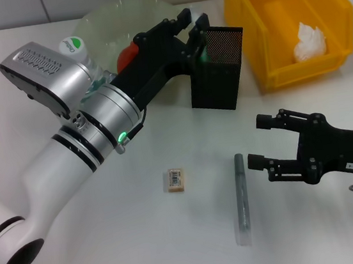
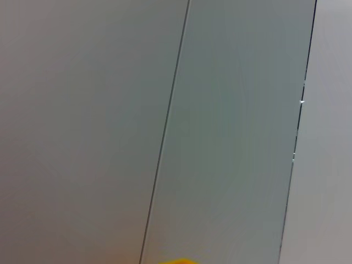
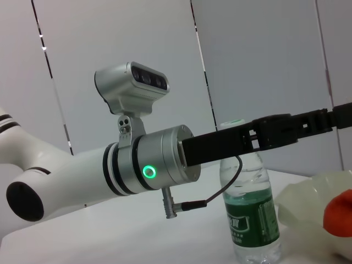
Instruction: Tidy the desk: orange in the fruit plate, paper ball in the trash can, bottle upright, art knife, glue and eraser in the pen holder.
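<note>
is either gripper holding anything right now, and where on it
The left gripper hangs over the pen holder with something green between its fingers; the grip point cannot be told. The right gripper is open and empty.

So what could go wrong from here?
The left gripper is over the pen holder, and its arm passes close by the upright bottle; pulling back could tip it. The right gripper, jaws open, is beside the art knife, which lies flat and thin, so a grasp might slip. The eraser is tiny, easy to nudge away.
</note>
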You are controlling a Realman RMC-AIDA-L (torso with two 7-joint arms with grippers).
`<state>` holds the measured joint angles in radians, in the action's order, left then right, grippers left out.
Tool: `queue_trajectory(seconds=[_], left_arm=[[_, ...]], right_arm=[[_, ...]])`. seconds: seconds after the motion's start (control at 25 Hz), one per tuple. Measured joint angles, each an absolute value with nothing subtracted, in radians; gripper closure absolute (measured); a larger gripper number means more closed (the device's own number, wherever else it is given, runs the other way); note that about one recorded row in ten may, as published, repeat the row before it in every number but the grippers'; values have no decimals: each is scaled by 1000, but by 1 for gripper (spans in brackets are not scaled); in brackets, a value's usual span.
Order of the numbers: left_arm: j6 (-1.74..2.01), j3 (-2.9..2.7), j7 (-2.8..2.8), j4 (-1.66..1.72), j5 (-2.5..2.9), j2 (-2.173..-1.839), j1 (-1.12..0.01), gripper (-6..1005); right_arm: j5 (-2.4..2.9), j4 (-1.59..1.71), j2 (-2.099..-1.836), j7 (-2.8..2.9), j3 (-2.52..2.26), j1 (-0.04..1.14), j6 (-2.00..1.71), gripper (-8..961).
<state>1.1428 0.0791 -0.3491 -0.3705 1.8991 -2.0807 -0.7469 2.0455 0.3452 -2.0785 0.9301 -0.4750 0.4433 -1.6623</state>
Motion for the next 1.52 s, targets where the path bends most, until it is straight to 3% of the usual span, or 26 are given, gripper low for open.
queue_trajectory(seconds=[0.08, 0.32, 0.44, 0.64, 1.08, 1.52], left_arm=[[1143, 78, -349, -371, 1899, -2081, -747, 808], [1143, 92, -352, -372, 1942, -2080, -747, 612], [1143, 97, -356, -373, 1960, -2080, -746, 376], [1145, 98, -379, -372, 1962, -2078, -743, 198], [1185, 100, -465, -340, 2033, -2072, -733, 198], [1533, 93, -725, -112, 2270, -2066, -643, 198]], right_arm=[[2045, 345, -2078, 930, -474, 443, -1662, 166], [2045, 341, -2079, 930, -474, 442, -1662, 166], [2045, 341, -2079, 930, -474, 441, -1663, 167], [2045, 340, -2078, 929, -475, 438, -1663, 167], [2045, 340, -2078, 928, -475, 437, -1663, 168], [2043, 345, -2078, 928, -472, 447, -1663, 169]])
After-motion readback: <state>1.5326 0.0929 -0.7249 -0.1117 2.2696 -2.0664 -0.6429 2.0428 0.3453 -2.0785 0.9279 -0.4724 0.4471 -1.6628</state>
